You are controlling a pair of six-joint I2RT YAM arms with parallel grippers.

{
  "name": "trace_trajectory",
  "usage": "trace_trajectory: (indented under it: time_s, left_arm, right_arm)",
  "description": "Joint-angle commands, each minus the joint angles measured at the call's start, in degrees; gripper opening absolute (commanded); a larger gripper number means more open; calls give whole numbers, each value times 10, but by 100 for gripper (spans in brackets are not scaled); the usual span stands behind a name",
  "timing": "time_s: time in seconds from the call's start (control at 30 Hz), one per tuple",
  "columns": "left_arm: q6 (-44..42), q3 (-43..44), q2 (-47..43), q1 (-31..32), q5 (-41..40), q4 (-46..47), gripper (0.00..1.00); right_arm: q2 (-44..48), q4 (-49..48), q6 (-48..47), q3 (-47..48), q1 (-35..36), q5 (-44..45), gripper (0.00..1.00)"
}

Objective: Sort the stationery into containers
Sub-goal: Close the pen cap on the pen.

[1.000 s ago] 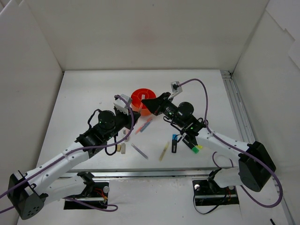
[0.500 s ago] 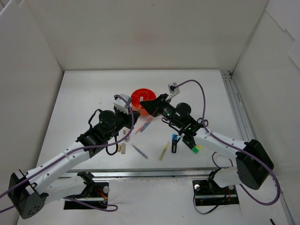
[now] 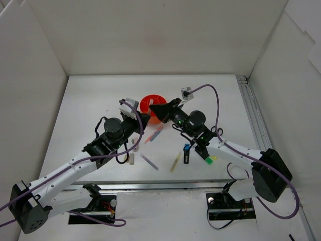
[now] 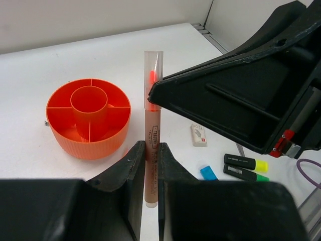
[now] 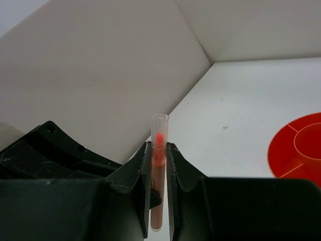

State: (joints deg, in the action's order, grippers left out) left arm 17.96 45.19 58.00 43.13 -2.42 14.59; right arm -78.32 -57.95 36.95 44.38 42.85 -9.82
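Observation:
A tan pen with a clear cap and orange tip (image 4: 152,131) is held upright between both grippers. My left gripper (image 4: 152,150) is shut on its lower barrel. My right gripper (image 5: 158,150) is shut on its cap end, and its finger shows black in the left wrist view (image 4: 225,95). The same pen shows in the right wrist view (image 5: 158,170). In the top view the two grippers meet tip to tip, left gripper (image 3: 142,119) and right gripper (image 3: 155,111), just in front of the round orange organiser (image 3: 150,102). The organiser (image 4: 90,145) looks empty.
Orange and blue pens (image 3: 155,134), another blue pen (image 3: 149,161), a yellow pencil (image 3: 175,161), black highlighters (image 3: 187,153) and tan erasers (image 3: 132,159) lie near the front. The left wrist view shows a white eraser (image 4: 198,135), a blue piece (image 4: 208,172) and two highlighters (image 4: 246,162).
Both grippers stay joined on the pen beside the organiser. The left wrist has shifted slightly left and back; the right gripper has moved only slightly.

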Motion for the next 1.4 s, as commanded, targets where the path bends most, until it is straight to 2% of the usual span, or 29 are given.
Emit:
trace_trajectory:
  time_s: [0.0, 0.13, 0.3, 0.4, 0.57, 0.8, 0.93, 1.03, 1.07, 1.13, 1.17, 1.23, 1.3, 1.37]
  left_arm:
    - [-41, 73, -5, 1, -19, 156, 0]
    - [-98, 99, 2, 1, -33, 178, 0]
    - [-151, 149, 15, -13, -13, 185, 0]
    - [-166, 182, 20, -19, 3, 203, 0]
    - [-203, 283, 48, -31, 58, 156, 0]
    - [-212, 319, 70, -31, 83, 128, 0]
    - [-217, 319, 67, -31, 64, 124, 0]
    - [-225, 316, 62, -31, 50, 124, 0]
    - [-228, 316, 60, -31, 46, 123, 0]
    - [-231, 315, 59, -31, 43, 123, 0]
    - [-231, 314, 60, -31, 39, 124, 0]
    - [-234, 313, 62, -31, 33, 126, 0]
    - [-236, 312, 64, -31, 31, 127, 0]
    - [-236, 307, 64, -31, 29, 130, 0]
  right_arm:
    - [-10, 4, -50, 8, 14, -43, 0]
    - [-17, 6, -65, 1, 12, -108, 0]
    - [-52, 6, -42, -5, 12, -172, 0]
    - [-70, 6, -39, -11, 17, -175, 0]
    - [-100, 7, -38, -3, 20, -201, 0]
    - [-156, 15, -37, 12, 27, -233, 0]
    - [-156, 63, -35, 0, 25, -188, 0]
    - [-139, 179, -78, 11, 35, -105, 0]
    - [-127, 261, -98, 28, 44, -35, 0]
    - [-110, 314, -135, 39, 69, 15, 0]
    - [-104, 311, -137, 37, 72, 13, 0]
    - [-99, 309, -124, 41, 72, -10, 0]
    - [-103, 288, -98, 44, 49, -123, 0]
    - [-111, 180, -44, 14, 35, -217, 0]
